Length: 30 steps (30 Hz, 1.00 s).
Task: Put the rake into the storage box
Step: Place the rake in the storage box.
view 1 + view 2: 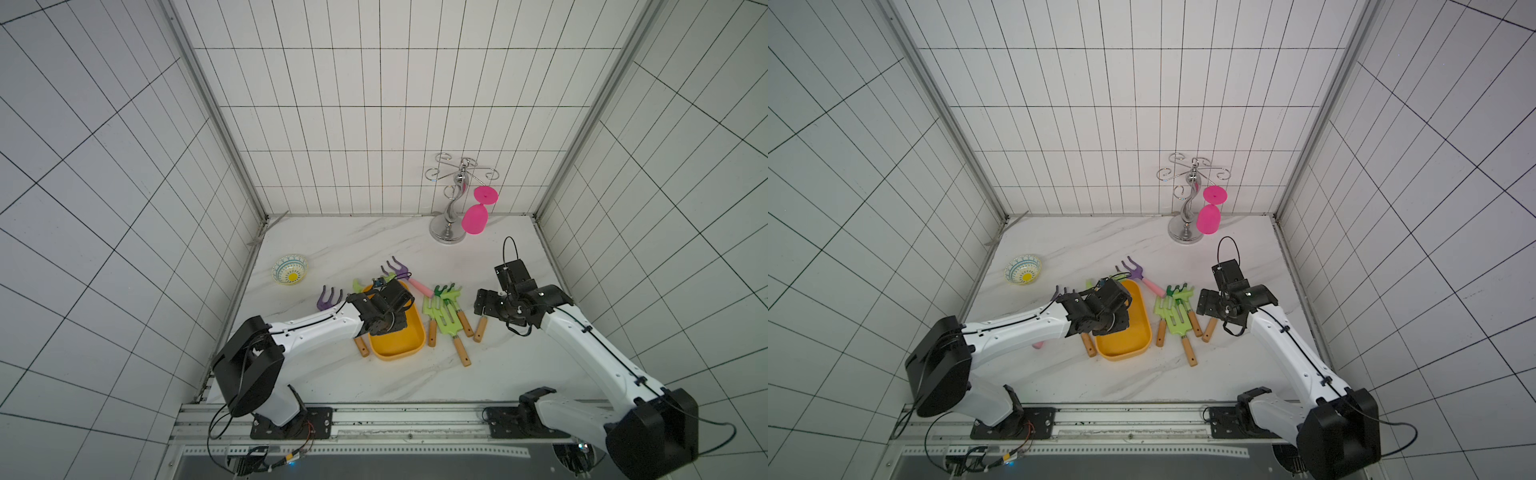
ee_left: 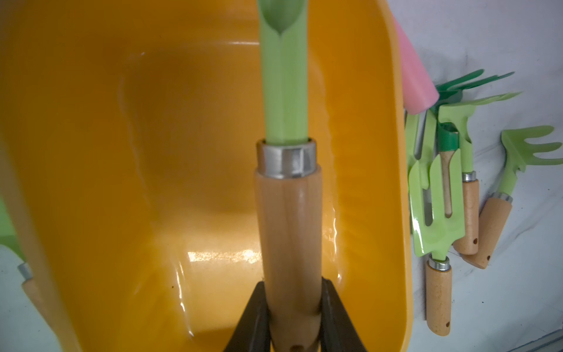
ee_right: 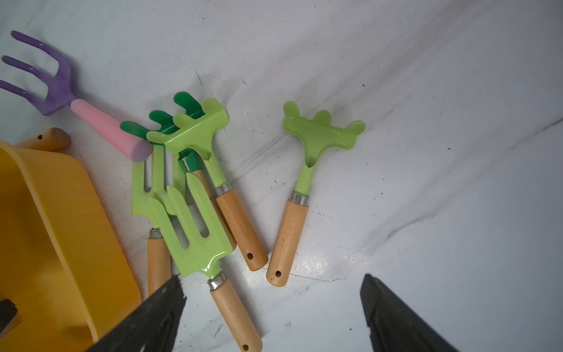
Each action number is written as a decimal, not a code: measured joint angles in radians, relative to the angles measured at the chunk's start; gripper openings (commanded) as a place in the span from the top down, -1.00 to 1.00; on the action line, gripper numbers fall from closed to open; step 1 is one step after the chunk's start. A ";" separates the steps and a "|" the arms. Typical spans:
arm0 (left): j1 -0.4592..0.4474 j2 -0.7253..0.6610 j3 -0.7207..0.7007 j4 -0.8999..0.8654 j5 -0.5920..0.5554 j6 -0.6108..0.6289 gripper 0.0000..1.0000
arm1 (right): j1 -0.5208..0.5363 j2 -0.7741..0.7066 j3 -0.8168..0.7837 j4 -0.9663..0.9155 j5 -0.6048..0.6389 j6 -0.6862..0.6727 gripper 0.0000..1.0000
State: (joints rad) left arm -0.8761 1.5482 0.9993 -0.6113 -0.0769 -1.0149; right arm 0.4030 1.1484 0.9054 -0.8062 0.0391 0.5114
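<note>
Left wrist view, centre of frame: the left fingers point(image 2: 256, 314) are clenched on the wooden handle of a green rake point(image 2: 288, 213). It is held over the hollow of the yellow box point(image 2: 137, 128), not yet lying in it.

The rake's head runs off the top of the frame, so it cannot be told whether it clears the far rim. If it is let go with the head on that rim, the rake would likely teeter and slide out onto the worktop point(image 1: 498, 374).

A pink-handled fork point(image 2: 414, 76), upper right, lies just beside the box and could be knocked.

Right wrist view: the right fingers point(image 3: 393, 317), at the bottom of the frame, are spread wide and hold nothing. They hover over spare rakes point(image 3: 189, 189); dropping lower could scatter the heap.
</note>
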 measured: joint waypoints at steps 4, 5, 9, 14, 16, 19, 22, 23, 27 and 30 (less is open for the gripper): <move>0.000 0.035 0.000 -0.018 0.018 -0.027 0.92 | -0.032 0.018 -0.008 -0.008 -0.001 -0.001 -0.85; 0.000 0.043 0.000 -0.023 0.023 -0.034 0.92 | -0.040 0.025 -0.013 -0.009 0.000 -0.002 -0.85; 0.001 0.085 0.004 -0.049 0.048 -0.044 0.96 | -0.062 0.058 -0.035 -0.014 0.001 -0.002 -0.83; 0.011 0.138 0.018 -0.077 0.083 -0.045 1.00 | -0.066 0.134 -0.047 -0.011 0.004 0.005 -0.77; 0.025 0.157 0.020 -0.085 0.102 -0.045 1.00 | -0.067 0.172 -0.047 0.000 0.006 0.014 -0.74; 0.050 0.177 0.033 -0.099 0.120 -0.043 0.98 | -0.069 0.225 -0.047 0.024 0.008 0.032 -0.69; 0.069 0.194 0.057 -0.110 0.123 -0.038 0.86 | -0.069 0.267 -0.047 0.052 0.009 0.054 -0.60; 0.074 0.202 0.066 -0.116 0.124 -0.035 0.78 | -0.069 0.282 -0.047 0.066 0.009 0.064 -0.59; 0.079 0.217 0.094 -0.145 0.123 -0.017 0.42 | -0.069 0.327 -0.047 0.111 0.009 0.097 -0.52; 0.074 0.216 0.102 -0.167 0.103 -0.011 0.09 | -0.069 0.357 -0.047 0.135 0.010 0.115 -0.48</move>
State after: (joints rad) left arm -0.8017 1.7641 1.1015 -0.7780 0.0261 -1.0256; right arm 0.3336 1.5051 0.8589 -0.6716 0.0490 0.6266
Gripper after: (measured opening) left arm 0.399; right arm 0.752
